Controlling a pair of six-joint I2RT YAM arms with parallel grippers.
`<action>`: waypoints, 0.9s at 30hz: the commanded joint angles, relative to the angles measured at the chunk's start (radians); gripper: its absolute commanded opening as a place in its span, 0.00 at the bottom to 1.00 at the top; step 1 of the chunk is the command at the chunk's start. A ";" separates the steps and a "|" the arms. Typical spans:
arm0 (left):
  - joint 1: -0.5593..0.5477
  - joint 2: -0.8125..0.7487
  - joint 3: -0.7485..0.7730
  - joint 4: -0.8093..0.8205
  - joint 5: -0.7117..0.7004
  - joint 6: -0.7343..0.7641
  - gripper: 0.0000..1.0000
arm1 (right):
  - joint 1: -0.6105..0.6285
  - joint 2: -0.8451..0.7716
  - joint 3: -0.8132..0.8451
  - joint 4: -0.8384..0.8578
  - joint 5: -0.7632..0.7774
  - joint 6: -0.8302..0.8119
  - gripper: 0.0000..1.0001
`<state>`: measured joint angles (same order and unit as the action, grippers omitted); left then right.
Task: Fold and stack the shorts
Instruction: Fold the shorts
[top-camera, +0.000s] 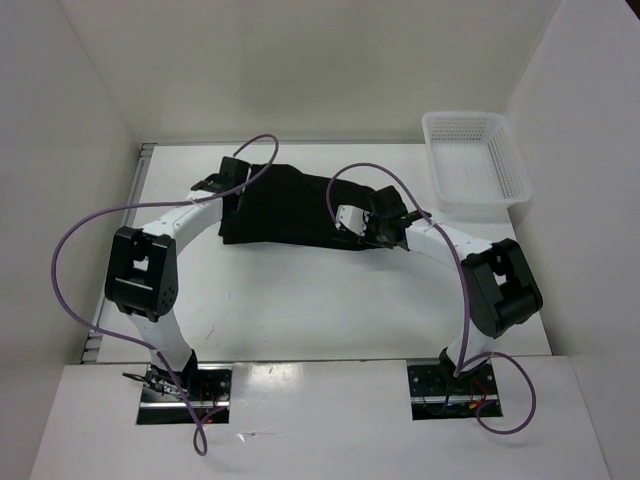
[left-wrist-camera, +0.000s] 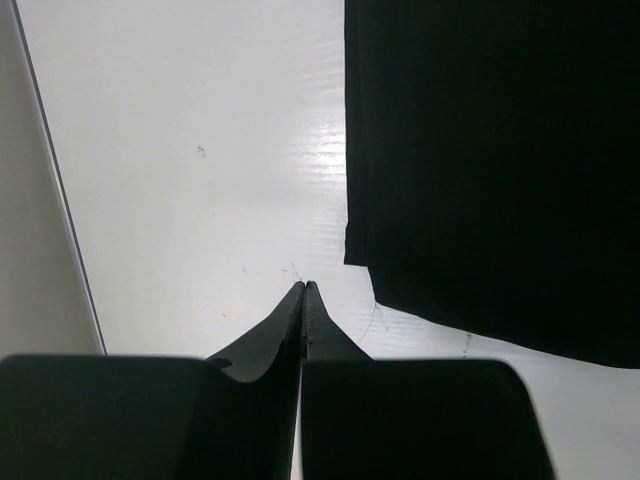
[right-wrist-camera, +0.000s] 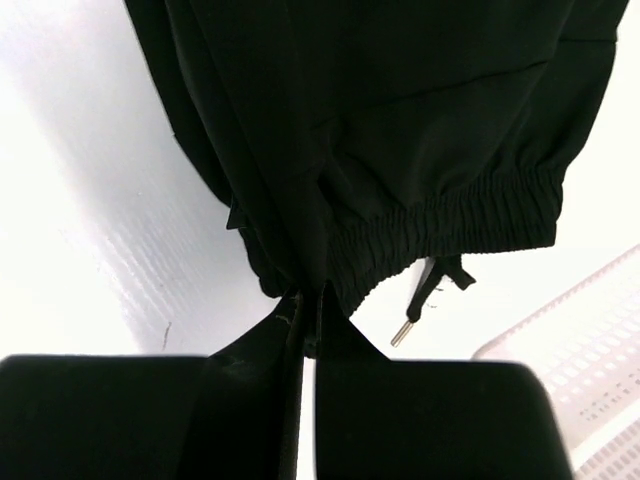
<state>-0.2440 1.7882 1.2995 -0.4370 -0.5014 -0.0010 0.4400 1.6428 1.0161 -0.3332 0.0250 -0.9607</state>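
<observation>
Shorts (top-camera: 290, 208) lie spread, right claw (right-wrist-camera: 309, 300) clamped on their waistband (right-wrist-camera: 450, 225), left claw (left-wrist-camera: 303, 290) pressed together just beside them.

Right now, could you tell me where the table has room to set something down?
Widest bare patch: table in front of the shorts, between left arm and right arm. A narrow strip runs behind the shorts. Crowded far right: basket, right end effector.
</observation>
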 joint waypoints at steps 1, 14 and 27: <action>-0.005 -0.015 0.029 -0.058 0.045 0.001 0.00 | 0.017 -0.058 -0.019 0.051 0.006 0.013 0.00; -0.003 0.054 0.050 -0.025 0.106 0.001 0.27 | 0.036 -0.188 -0.027 -0.196 -0.210 -0.035 0.43; 0.127 0.249 0.276 -0.097 0.275 0.001 0.46 | -0.225 -0.123 0.122 0.050 -0.260 0.825 0.75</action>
<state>-0.1825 1.9839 1.5219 -0.4751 -0.3077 -0.0010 0.3096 1.4448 1.0775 -0.3534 -0.2504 -0.4648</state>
